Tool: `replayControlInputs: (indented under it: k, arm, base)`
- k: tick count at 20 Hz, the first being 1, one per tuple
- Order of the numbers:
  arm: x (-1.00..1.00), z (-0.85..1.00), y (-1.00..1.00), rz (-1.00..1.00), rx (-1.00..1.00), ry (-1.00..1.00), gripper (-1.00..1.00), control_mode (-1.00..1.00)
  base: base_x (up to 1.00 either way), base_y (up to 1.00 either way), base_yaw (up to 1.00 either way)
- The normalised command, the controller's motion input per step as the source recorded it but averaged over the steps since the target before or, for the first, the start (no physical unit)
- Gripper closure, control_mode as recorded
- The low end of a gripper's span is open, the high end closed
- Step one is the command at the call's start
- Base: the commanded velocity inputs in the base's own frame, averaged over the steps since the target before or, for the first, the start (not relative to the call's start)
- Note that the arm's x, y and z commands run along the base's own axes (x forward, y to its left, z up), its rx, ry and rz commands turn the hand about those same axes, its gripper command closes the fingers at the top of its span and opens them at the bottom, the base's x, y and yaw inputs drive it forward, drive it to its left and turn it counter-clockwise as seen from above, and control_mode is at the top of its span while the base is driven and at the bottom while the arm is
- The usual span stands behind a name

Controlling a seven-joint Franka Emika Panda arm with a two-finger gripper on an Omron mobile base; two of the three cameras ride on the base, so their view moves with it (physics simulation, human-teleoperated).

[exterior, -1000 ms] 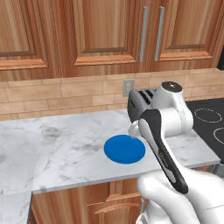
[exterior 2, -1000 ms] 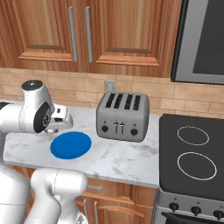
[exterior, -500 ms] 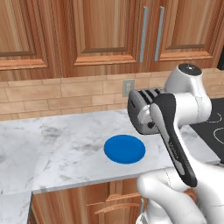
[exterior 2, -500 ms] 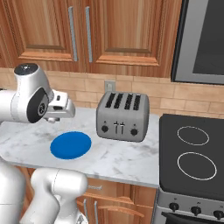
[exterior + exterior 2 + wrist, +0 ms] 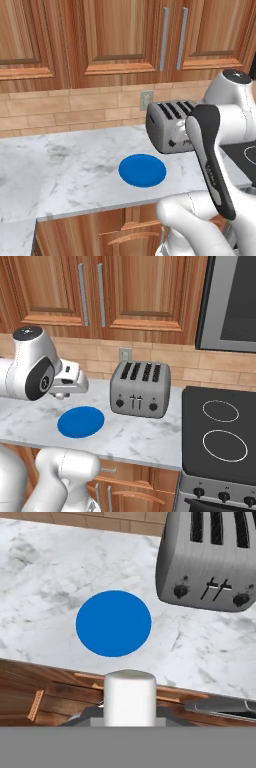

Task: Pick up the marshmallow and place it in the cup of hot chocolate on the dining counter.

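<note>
At the bottom centre of the hand view, the end effector [image 5: 129,714] is clamped on the marshmallow [image 5: 129,696]. Beyond, mid-frame, a blue plate [image 5: 113,623] lies on the marble worktop [image 5: 40,577], a toaster [image 5: 210,559] at upper right.

White marshmallow [image 5: 129,697]; blue plate [image 5: 142,170]; silver-grey toaster [image 5: 140,389]; white-grey marbled worktop [image 5: 65,170]; brown wooden cabinets [image 5: 115,40].

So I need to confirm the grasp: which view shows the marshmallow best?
The hand view: the marshmallow stands large and white at the bottom, clamped in the gripper, above the blue plate. In both base views the arm's own body covers it.
</note>
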Motion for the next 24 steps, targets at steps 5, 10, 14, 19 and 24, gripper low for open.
replayControlInputs:
  k: [5, 10, 14, 19, 24]
  arm:
    - [-0.03, 0.0, 0.0, 0.0, 0.0, 0.0, 1.0, -1.0]
    - [0.0, 0.0, 0.0, 0.0, 0.0, 0.0, 1.0, 1.0]
    - [0.0, 0.0, 0.0, 0.0, 0.0, 0.0, 1.0, 1.0]
    - [0.0, 0.0, 0.0, 0.0, 0.0, 0.0, 1.0, 1.0]
    - [0.0, 0.0, 0.0, 0.0, 0.0, 0.0, 1.0, 1.0]
  base:
    - [0.0, 0.0, 0.0]
    - [0.0, 0.0, 0.01]
    - [-0.34, 0.08, 0.19]
    - [-0.87, 0.1, 0.68]
    - [-0.38, 0.0, 1.0]
